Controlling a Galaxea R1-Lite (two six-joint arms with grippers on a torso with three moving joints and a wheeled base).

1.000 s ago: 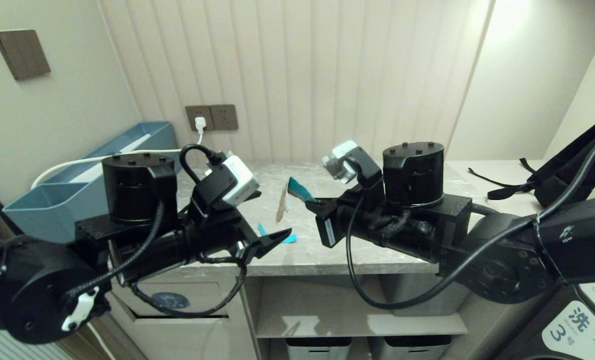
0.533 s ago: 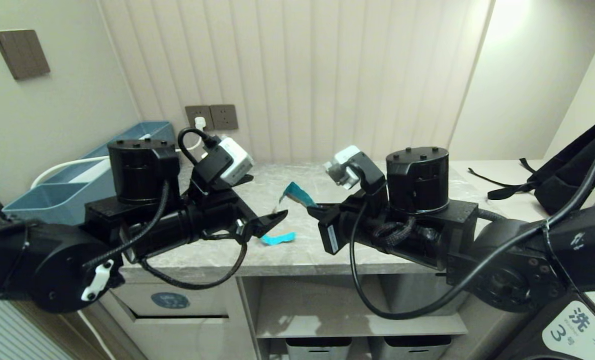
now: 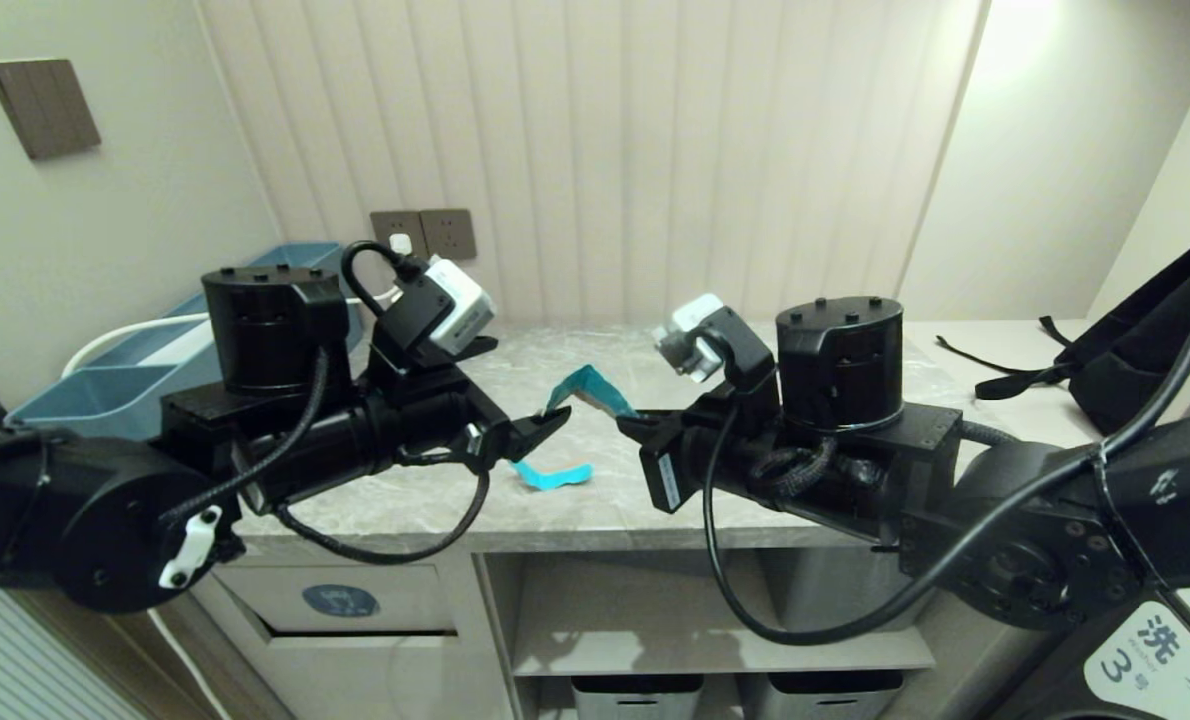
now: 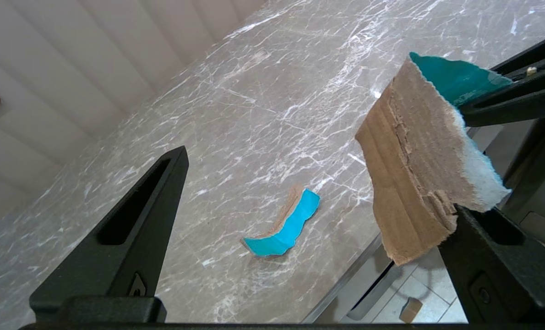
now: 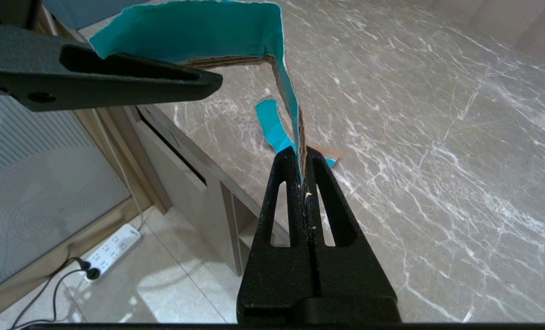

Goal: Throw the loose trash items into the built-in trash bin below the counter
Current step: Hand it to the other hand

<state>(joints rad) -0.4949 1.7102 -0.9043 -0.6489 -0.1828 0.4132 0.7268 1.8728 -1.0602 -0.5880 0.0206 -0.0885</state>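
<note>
My right gripper (image 3: 627, 420) (image 5: 302, 158) is shut on a bent cardboard piece (image 3: 585, 388) (image 5: 199, 32), turquoise on one side and tan on the other (image 4: 414, 169), held above the grey marble counter (image 3: 655, 510). My left gripper (image 3: 545, 425) (image 4: 318, 181) is open, and the piece's free end stands between its fingers (image 4: 135, 220), close to one of them. A bent turquoise strip (image 3: 553, 474) (image 4: 284, 224) (image 5: 272, 128) lies on the counter near its front edge, below both grippers. The trash bin flap with its round blue sticker (image 3: 340, 600) is under the counter at left.
A blue-grey tray (image 3: 135, 380) sits at the counter's back left, below wall sockets (image 3: 423, 235). Black bag straps (image 3: 1035, 360) lie at the right. Grey tubs (image 3: 635, 695) stand under the open shelf. A power strip (image 5: 112, 245) lies on the floor.
My left arm has risen from the counter's front edge and brought its open fingers around the cardboard piece's free end. The piece's hanging end now bends up. The right gripper has barely moved.
</note>
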